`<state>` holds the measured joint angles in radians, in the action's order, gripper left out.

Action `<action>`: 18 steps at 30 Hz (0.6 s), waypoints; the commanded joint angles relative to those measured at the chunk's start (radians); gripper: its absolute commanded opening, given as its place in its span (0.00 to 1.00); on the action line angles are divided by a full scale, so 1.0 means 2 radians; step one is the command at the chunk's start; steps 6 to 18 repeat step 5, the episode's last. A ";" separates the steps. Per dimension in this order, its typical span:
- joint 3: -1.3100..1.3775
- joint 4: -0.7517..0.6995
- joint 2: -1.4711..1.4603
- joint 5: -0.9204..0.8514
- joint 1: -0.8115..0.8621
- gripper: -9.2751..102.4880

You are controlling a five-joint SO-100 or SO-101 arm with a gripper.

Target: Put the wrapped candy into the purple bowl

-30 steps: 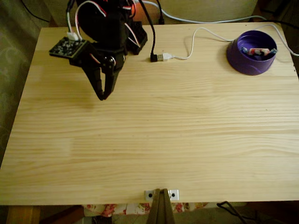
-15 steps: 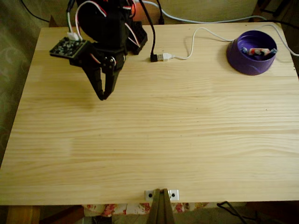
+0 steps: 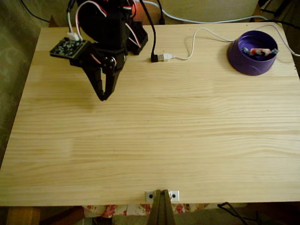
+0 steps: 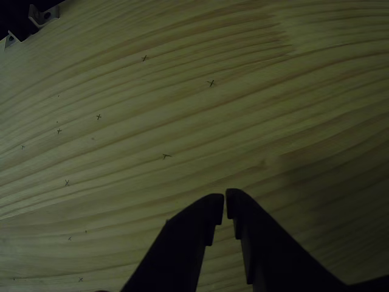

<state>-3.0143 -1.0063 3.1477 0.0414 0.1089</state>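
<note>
The purple bowl (image 3: 252, 58) stands at the far right of the wooden table in the fixed view. The wrapped candy (image 3: 261, 51) lies inside it, pinkish-white with a red band. My black gripper (image 3: 103, 97) hangs over the far left part of the table, far from the bowl, its tips pointing down. In the other view the gripper (image 4: 225, 205) has its two fingertips closed together with nothing between them, above bare wood.
A white USB plug on a cable (image 3: 164, 57) lies near the table's back edge between arm and bowl. A small metal bracket (image 3: 161, 194) sits at the front edge. Small pen crosses (image 4: 165, 156) mark the wood.
</note>
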 commanded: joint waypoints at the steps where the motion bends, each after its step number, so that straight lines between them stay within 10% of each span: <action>1: 0.008 0.012 0.005 0.002 0.003 0.08; 18: 0.008 0.012 0.005 0.002 0.003 0.08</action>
